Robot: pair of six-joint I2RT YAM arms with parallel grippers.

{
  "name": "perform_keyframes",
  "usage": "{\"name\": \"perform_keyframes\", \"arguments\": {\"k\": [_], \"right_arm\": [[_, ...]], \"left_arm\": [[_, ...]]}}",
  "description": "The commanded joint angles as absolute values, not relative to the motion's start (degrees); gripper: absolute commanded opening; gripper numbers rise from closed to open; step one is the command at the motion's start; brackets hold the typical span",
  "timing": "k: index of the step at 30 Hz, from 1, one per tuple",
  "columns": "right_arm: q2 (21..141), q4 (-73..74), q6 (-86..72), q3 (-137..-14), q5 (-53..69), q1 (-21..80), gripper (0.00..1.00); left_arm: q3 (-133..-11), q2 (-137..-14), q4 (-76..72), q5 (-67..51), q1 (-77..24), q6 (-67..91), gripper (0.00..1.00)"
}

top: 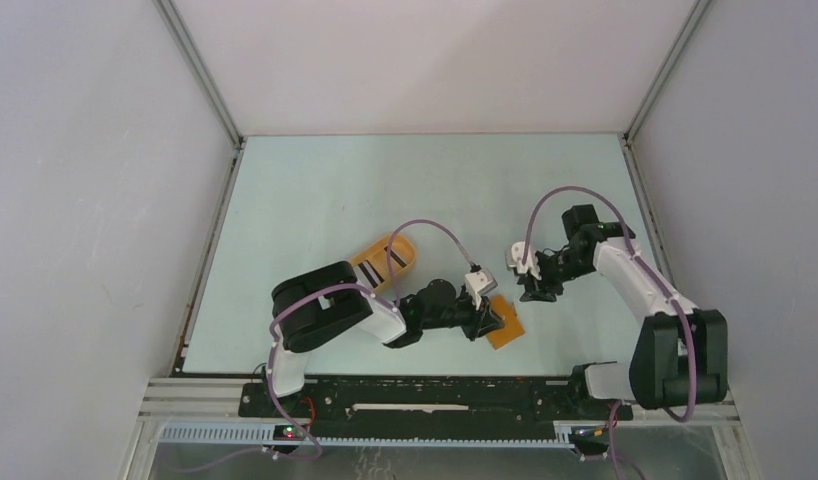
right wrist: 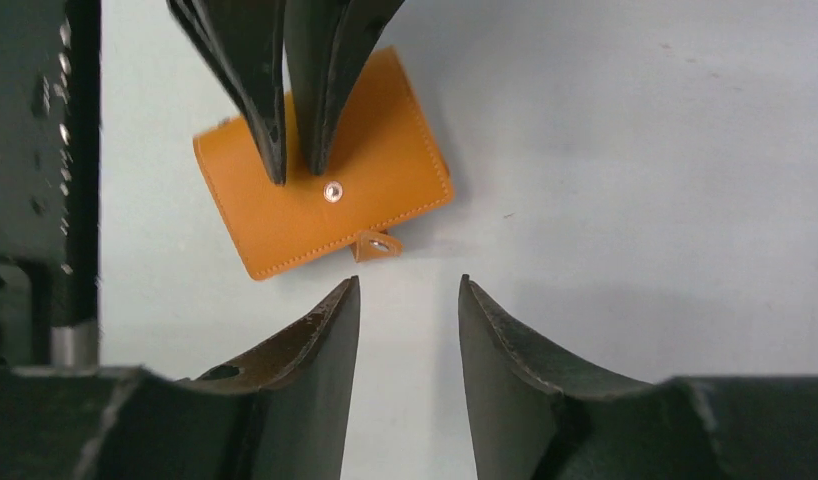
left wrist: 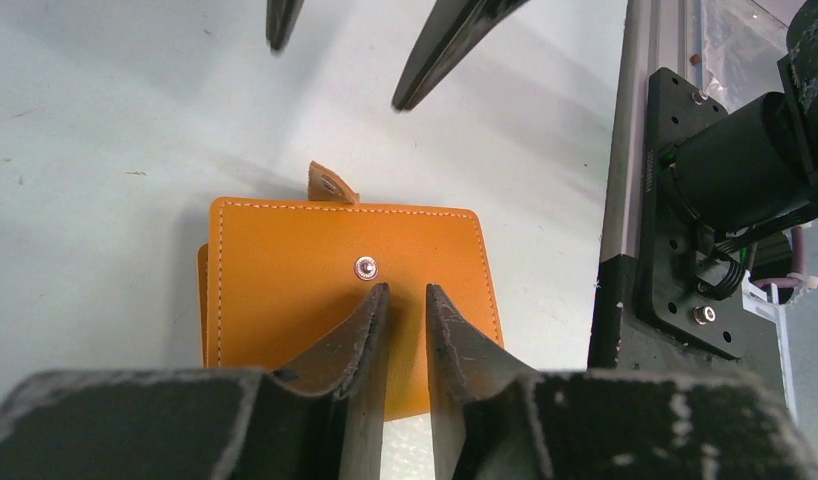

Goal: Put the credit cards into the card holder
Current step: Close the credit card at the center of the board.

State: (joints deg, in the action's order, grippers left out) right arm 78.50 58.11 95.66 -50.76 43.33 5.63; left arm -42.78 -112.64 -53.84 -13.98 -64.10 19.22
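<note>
Closest to the near rail, the holder [left wrist: 285, 290] lies flat and closed on the table [top: 315, 190]. Its stitched orange face is up, with a snap [left wrist: 365, 267] in the middle. A small tab [left wrist: 331, 185] pokes out from the edge turned away from the left arm.

The left gripper [left wrist: 405, 292] reaches low over the holder from its left side. Both fingertips are over the orange face, just short of the snap. Its fingers are drawn nearly together, with only a thin slit between them and nothing in that slit. From where I stand I cannot tell whether the tips press on the leather or stop just above it.

Just past the holder, on the tab side, hangs the right gripper [right wrist: 405, 290]. Its fingers stand well apart and hold nothing. Under the gap is bare table, and the tab lies just beside the tips. This gripper does not touch the holder. Its tips point back across the holder toward the left gripper's tips.

Further back and to the left of the holder, beyond the left forearm, an oval orange tray [top: 410, 243] rests on the table. The cards [top: 381, 265] lie inside it, pale with dark stripes, well apart from the holder. I cannot make out how many there are.
</note>
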Motion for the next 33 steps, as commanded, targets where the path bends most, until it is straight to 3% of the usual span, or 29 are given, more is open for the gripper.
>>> {"name": "perform_keyframes", "arguments": {"k": [1,5,11,18,33], "right_arm": [[73.4,57.6,72.4,-54.1,49.9,6.0,0.49],[73.8,51.9,43.4,-54.6,42.5,9.8,0.46],[79.6,50.4,28.7,-54.6,43.5,7.8,0.45],[84.2,46.0,20.6,-53.5,36.2,9.7,0.52],[87.7,44.4,18.4,-53.0,23.5,16.9,0.47]], "left_arm": [[-43.8,-114.4,-49.7,-14.5,-63.8,19.6,0.23],[-43.2,-114.1,-50.4,-14.3,-63.6,20.7,0.22],[-41.9,-114.5,-53.9,-14.2,-63.4,23.3,0.22],[-40.8,-114.2,-55.7,-13.3,-63.4,24.0,0.22],[-40.9,-114.1,-55.7,-13.2,-63.4,24.2,0.22]]}}
